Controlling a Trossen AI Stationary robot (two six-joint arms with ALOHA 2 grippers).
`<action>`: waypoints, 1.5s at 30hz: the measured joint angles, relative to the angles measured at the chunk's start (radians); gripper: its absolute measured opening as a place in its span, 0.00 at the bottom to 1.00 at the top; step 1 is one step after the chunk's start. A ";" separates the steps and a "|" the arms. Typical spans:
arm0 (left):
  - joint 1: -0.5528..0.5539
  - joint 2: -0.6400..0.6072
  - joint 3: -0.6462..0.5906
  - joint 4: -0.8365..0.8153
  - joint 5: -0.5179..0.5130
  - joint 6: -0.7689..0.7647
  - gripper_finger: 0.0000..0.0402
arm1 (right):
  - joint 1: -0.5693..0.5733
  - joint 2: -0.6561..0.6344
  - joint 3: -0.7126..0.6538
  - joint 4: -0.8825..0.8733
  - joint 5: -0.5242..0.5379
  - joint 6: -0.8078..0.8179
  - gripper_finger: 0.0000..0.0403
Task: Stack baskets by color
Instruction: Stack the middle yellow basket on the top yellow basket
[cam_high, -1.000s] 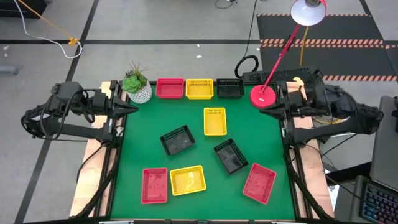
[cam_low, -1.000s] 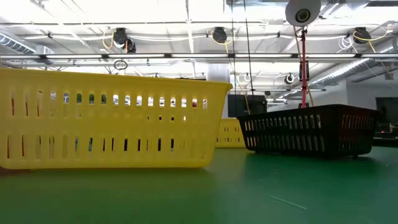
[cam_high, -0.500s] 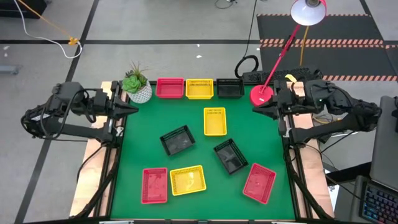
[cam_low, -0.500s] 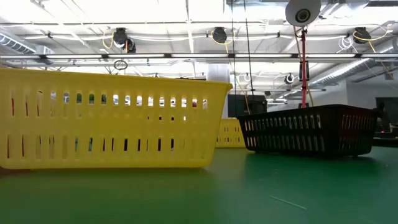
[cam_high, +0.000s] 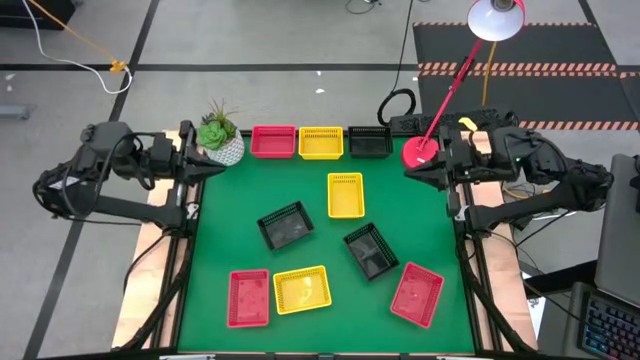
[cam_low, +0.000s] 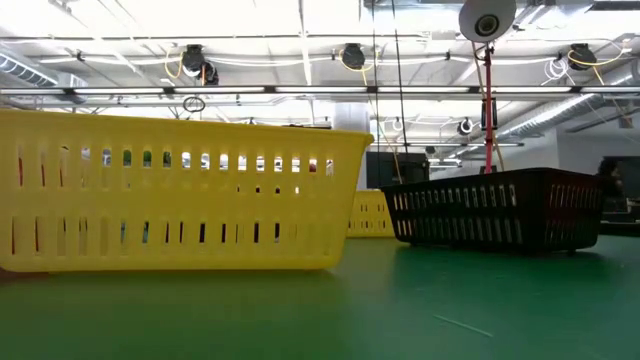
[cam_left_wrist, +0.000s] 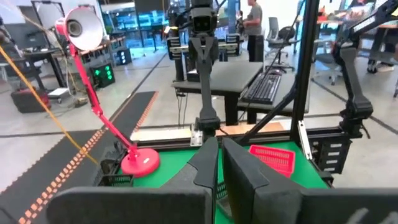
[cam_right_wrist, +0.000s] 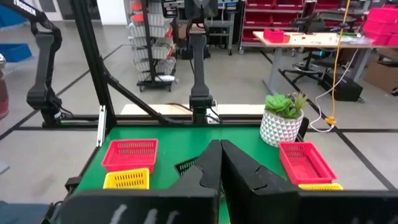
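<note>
Three baskets stand in a row at the far edge: red (cam_high: 273, 141), yellow (cam_high: 321, 142), black (cam_high: 370, 142). Loose on the green mat lie a yellow basket (cam_high: 345, 194), two black ones (cam_high: 286, 225) (cam_high: 371, 250), a red (cam_high: 249, 297), a yellow (cam_high: 302, 289) and a red (cam_high: 417, 294). My left gripper (cam_high: 215, 166) (cam_left_wrist: 219, 155) hovers shut over the left edge, pointing level across the table. My right gripper (cam_high: 410, 174) (cam_right_wrist: 219, 155) hovers shut over the right edge, facing it. Neither shows in the low view.
A white plant pot (cam_high: 223, 146) stands at the far left corner. A red lamp base (cam_high: 423, 153) stands at the far right, just beyond my right gripper. The low view shows a yellow basket (cam_low: 180, 190) and a black one (cam_low: 495, 208) up close.
My left gripper has risen a little above the table's left edge. My right gripper has moved a little inward from the table's right edge. Both stay shut, and no basket has moved.
</note>
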 joint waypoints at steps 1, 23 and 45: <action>0.000 0.022 0.034 -0.033 -0.014 0.000 0.06 | 0.000 0.000 0.000 0.005 0.000 0.000 0.00; -0.008 0.342 0.374 -0.443 -0.147 -0.182 0.17 | 0.000 -0.007 -0.066 0.010 0.000 0.131 0.00; -0.144 0.526 0.346 -0.631 -0.297 -0.293 0.17 | 0.000 0.032 -0.330 0.160 0.083 0.158 0.00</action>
